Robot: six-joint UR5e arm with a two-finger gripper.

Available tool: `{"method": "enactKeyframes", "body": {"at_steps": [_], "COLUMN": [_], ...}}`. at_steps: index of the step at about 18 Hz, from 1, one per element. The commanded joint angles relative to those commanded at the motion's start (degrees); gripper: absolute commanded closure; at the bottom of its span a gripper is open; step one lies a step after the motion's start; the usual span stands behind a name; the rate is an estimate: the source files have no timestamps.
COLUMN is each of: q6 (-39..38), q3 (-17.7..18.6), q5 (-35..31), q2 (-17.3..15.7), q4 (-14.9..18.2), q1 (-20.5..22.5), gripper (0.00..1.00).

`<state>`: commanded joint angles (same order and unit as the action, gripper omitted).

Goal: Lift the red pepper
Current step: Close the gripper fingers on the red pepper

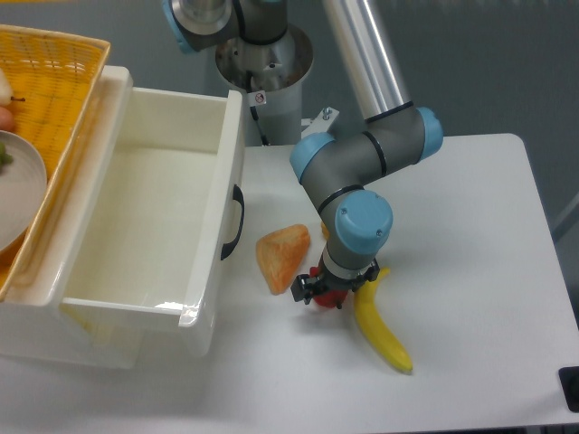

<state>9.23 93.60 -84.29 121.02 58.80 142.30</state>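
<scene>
The red pepper lies on the white table, mostly hidden under my wrist; only a small glossy red patch shows. My gripper points straight down over it, with dark fingers on either side of the pepper. The wrist hides the fingertips, so I cannot tell whether they press on the pepper, which rests on the table.
A pale orange wedge lies just left of the gripper. A yellow banana lies just right of it. An open white drawer fills the left side. A yellow basket holds a plate at far left.
</scene>
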Motion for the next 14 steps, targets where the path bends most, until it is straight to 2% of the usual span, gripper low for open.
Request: {"method": "enactKeyframes", "body": {"at_steps": [4, 8, 14], "q6": [0.09, 0.00, 0.18], "q3": [0.00, 0.18, 0.26], "q5": [-0.09, -2.99, -2.99], "q2": [0.44, 0.79, 0.70], "q4": [0.00, 0.00, -0.26], "q1": [-0.35, -0.97, -0.97], "gripper": [0.00, 0.00, 0.04]}}
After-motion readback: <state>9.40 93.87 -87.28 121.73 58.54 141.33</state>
